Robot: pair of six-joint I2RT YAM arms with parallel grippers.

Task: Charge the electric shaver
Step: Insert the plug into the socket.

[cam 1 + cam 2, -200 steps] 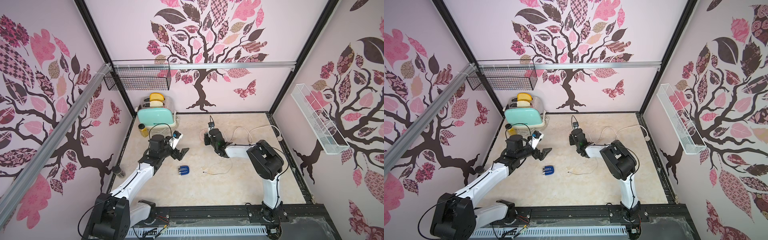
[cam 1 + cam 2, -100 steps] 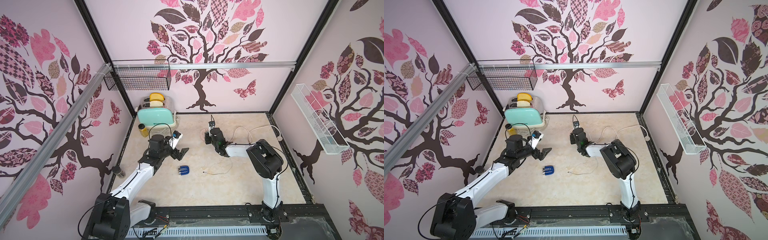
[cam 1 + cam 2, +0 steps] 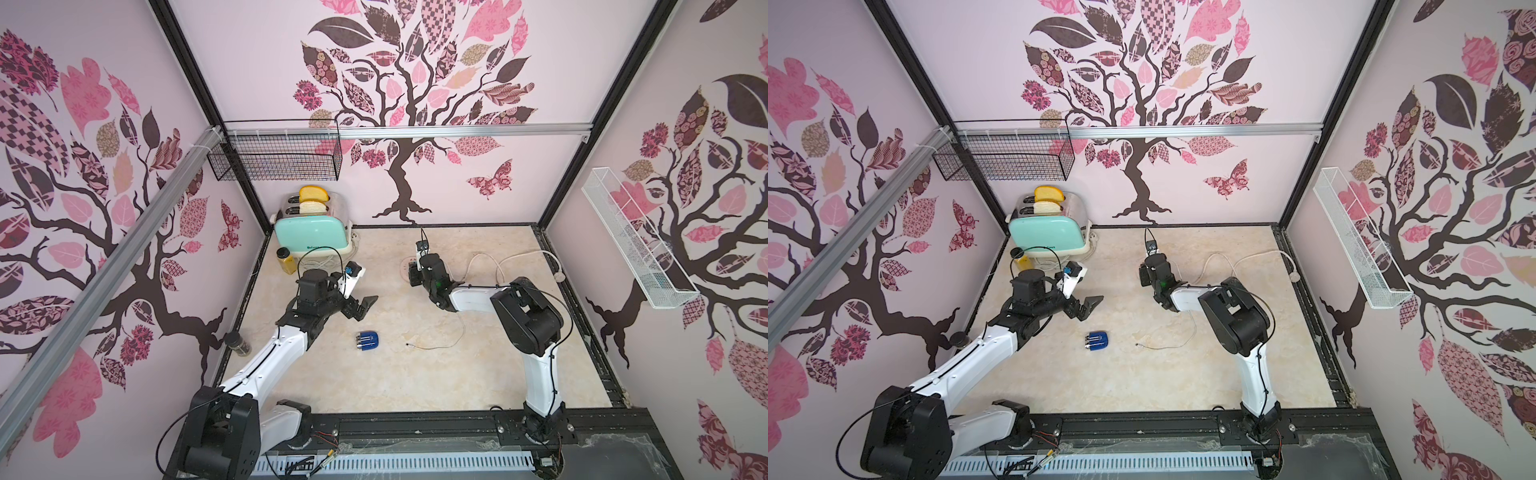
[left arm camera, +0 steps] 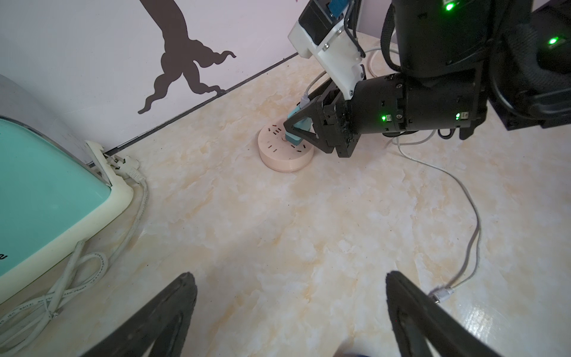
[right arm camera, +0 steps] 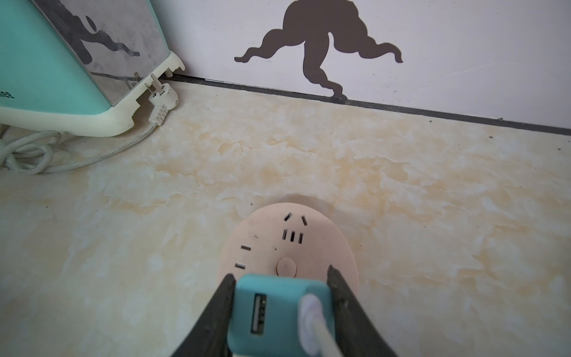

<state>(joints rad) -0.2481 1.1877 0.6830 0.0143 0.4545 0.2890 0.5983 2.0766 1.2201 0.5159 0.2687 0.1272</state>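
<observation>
The electric shaver [image 3: 368, 341] [image 3: 1097, 341], dark blue with a silver head, lies on the beige floor in both top views. My left gripper [image 3: 365, 307] [image 4: 289, 275] hovers open just behind it, with nothing between its fingers. My right gripper [image 3: 413, 276] [image 5: 281, 272] is shut on the teal plug adapter [image 5: 278, 309] [image 4: 296, 133]. The adapter rests slightly tilted on top of the round pink socket hub [image 5: 287, 235] [image 4: 278, 151]. A thin white charging cable [image 4: 469, 216] runs from the adapter. Its free end [image 3: 407, 344] [image 4: 438, 293] lies on the floor right of the shaver.
A mint toaster [image 3: 311, 241] with bread stands in the back left corner, its unplugged cord and plug [image 5: 162, 95] lying beside it. A yellow bottle [image 3: 286, 259] and a dark jar [image 3: 237, 343] stand along the left wall. The hub's thick white cord [image 3: 519, 257] runs to the right wall.
</observation>
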